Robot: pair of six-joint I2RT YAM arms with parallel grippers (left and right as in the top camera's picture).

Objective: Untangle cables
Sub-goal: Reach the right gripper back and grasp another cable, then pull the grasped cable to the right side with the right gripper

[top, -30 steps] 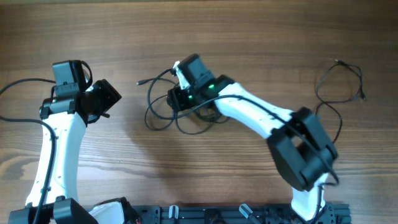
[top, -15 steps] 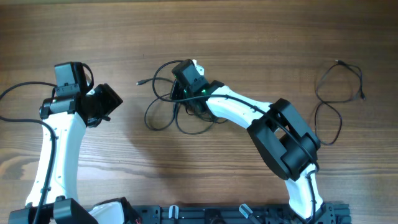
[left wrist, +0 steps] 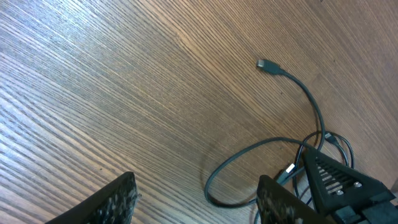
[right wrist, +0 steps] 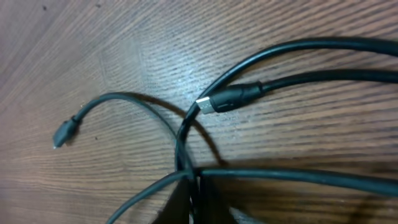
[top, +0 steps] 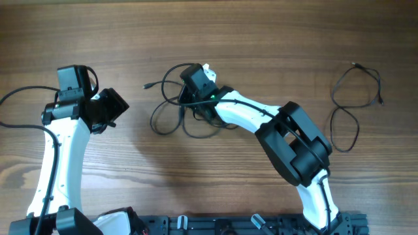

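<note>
Here, right fingers (right wrist: 214,210) tight on the cables (right wrist: 239,95) (left fingers (left wrist: 115,202) wide apart).

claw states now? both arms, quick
Left claw: open, empty.
Right claw: closed on the cables.

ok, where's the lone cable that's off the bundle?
Overhead view: the lone cable lies looped on the right side of the table, beyond the right arm, well apart from the bundle.
</note>
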